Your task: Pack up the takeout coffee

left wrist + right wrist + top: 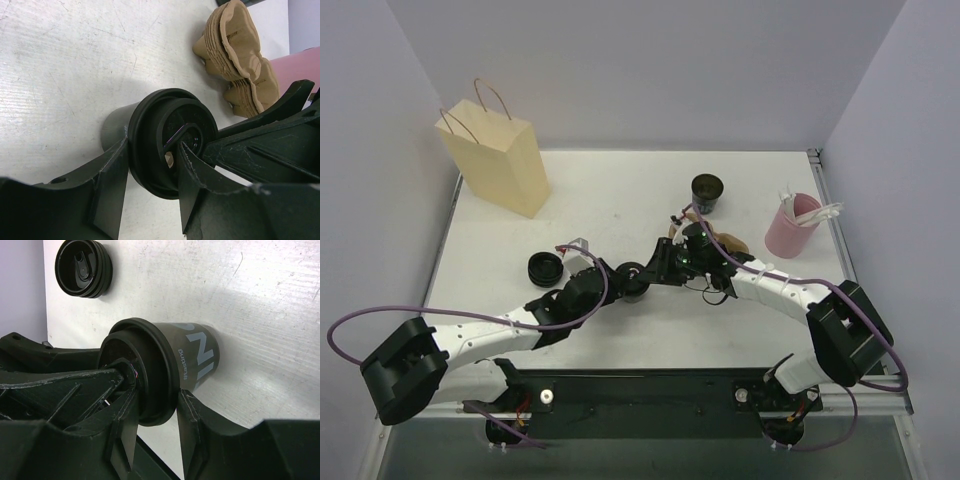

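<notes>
Two holds on one lidded cup (pixel 197 356): left gripper (pixel 150 150) and right gripper (pixel 156 396) both clamp it; paper bag (pixel 500 160) sits far-left, nearer your left arm.

I've got a white table (pixel 620 190), scuffed and finely scratched, spread under the left pincer (pixel 626 282) and the right pincer (pixel 656 269). Beyond them stands a pale lilac back wall (pixel 650 70); a matching left wall (pixel 370 120) and right wall (pixel 910 110) flank them. Light is even, with soft shadows below the pincers.
</notes>
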Robot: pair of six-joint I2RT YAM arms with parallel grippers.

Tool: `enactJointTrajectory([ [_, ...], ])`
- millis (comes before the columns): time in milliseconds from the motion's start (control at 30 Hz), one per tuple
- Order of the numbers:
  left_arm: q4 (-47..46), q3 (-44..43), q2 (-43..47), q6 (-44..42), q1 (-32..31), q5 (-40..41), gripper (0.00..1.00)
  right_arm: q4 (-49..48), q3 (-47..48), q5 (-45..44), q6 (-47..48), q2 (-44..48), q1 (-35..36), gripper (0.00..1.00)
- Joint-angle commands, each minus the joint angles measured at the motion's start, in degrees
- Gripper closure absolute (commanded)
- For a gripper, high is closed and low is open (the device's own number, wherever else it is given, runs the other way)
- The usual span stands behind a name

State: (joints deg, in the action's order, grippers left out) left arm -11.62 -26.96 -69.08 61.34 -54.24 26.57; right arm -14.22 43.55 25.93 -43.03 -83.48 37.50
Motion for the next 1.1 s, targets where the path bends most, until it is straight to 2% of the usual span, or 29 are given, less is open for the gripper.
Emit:
enactJointTrajectory([
  [0,15.5,1.3,-4.6,-1.8,-1.7,-15.9,0.51,2.7,0.1,0.2,0.8,-1.8,1.3,0.66],
  [67,15.7,0.9,-4.2,-1.9,-1.2,-16.0,0.51,2.7,0.2,-0.2,1.1,-1.7,1.3,0.66],
  [200,16.0,-0.4,-3.2,-3.5,-0.3,-17.3,0.50,5.2,2.9,-0.5,2.9,-4.1,1.1,0.74],
  [400,18.6,-3.4,-0.2,-7.7,3.3,-20.1,0.46,12.8,7.0,-0.8,7.7,-8.4,1.1,0.80],
  [800,22.3,-10.4,1.6,-19.5,11.5,-29.2,0.37,19.3,11.4,0.3,12.9,-11.3,1.2,0.83],
  [1067,21.5,-11.5,-1.6,-24.8,16.3,-33.4,0.37,20.8,14.2,2.2,15.4,-13.9,1.2,0.84],
])
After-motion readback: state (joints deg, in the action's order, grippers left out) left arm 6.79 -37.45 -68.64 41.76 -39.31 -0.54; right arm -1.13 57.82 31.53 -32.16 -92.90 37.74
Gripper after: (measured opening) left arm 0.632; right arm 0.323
